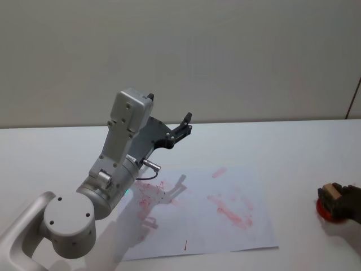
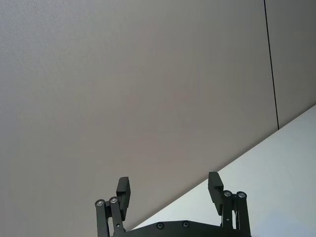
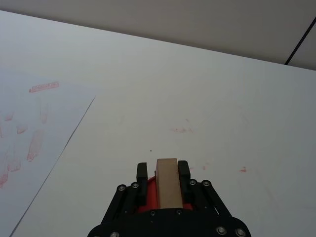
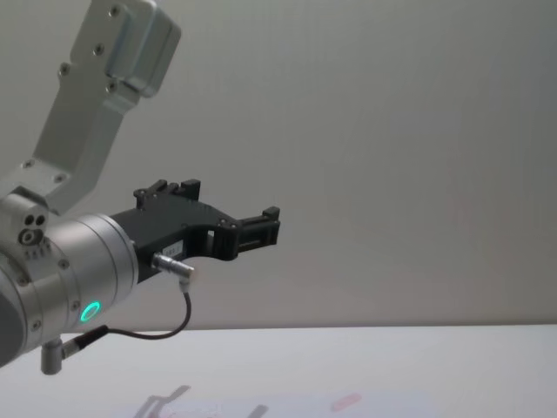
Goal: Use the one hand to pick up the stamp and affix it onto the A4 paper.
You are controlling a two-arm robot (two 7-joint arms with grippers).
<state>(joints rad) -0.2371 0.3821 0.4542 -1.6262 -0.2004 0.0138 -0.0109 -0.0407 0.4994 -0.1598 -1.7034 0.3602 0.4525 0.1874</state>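
Right gripper (image 3: 167,183) is opening its fingers around the stamp (image 3: 166,181), directly over a red ink pad (image 1: 327,213) on the table (image 1: 293,152), well to the right of the A4 paper (image 1: 225,226). I am seeing the left gripper (image 2: 169,191) raised above the paper's left part, jaws spread, gripping nothing.

Stamp (image 1: 331,195) is right of paper (image 1: 237,220), over red ink pad.

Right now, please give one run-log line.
right tool: opening around tan wooden stamp, over red ink pad | left tool: open, raised
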